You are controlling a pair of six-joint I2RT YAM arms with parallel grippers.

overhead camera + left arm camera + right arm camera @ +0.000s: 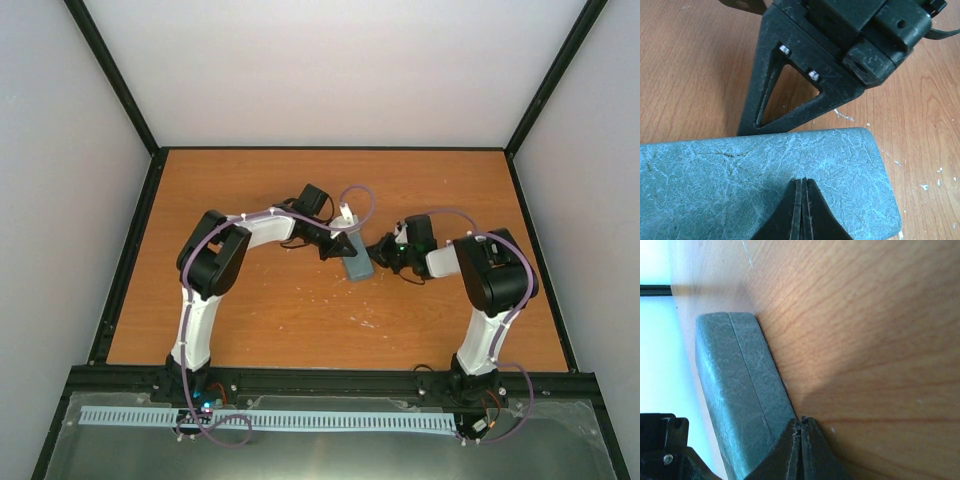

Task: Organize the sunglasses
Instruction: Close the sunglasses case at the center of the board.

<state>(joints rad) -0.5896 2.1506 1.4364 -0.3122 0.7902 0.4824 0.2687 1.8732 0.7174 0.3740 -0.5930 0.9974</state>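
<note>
Both shut, the left claw sat on the case top and the right claw against its side, likely steadying it.

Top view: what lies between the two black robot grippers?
A grey-blue oblong case lies between the left gripper and right gripper, shown in the top view.

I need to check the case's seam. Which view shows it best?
Right wrist: the case shows side-on, seam running its length. Left wrist shows only its textured top; the top view, a small sliver.
</note>
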